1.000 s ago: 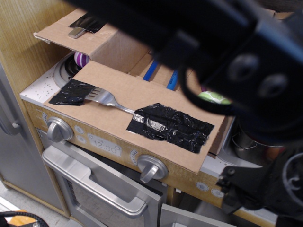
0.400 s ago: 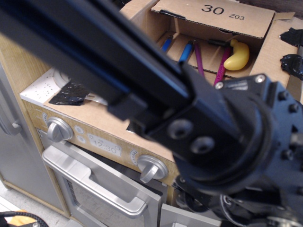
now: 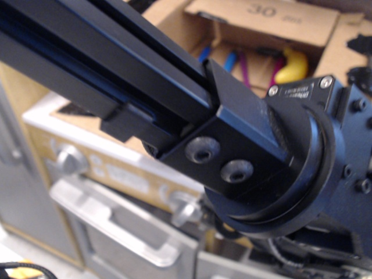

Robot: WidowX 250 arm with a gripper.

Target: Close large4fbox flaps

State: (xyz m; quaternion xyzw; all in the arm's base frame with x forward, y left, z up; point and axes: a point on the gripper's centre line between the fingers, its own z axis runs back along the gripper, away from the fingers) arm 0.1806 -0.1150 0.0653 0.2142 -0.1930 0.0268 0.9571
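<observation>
The open carton's (image 3: pixel 174 26) far flap (image 3: pixel 264 20) reads "30" – blurred; the robot arm (image 3: pixel 174 104) blocks the view – finger state cannot be told.

A play kitchen: toy oven (image 3: pixel 110 224) with knobs (image 3: pixel 68 158).

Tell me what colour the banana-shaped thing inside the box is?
Yellow: the banana-shaped thing, seen in the only view.

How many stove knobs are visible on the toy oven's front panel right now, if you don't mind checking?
2, both blurred: one knob at the panel's left, one knob further right beside the robot arm. Others may be hidden behind the arm.
</observation>
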